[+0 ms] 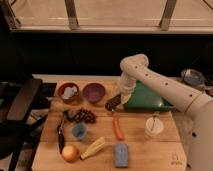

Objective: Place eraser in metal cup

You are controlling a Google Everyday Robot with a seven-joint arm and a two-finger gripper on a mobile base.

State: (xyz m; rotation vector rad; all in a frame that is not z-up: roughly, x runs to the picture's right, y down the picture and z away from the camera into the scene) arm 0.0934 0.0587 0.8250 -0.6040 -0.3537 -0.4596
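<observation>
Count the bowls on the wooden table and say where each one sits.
2. The reddish bowl sits at the table's back left with something pale inside; the purple bowl is just right of it. The gripper hangs right of the purple bowl. None seem hidden.

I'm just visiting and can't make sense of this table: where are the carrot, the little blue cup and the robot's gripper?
carrot (118,129): camera view, middle of its orange body.
blue cup (78,131): camera view, its rim.
gripper (112,103): camera view, dark tip over the table's middle.
</observation>
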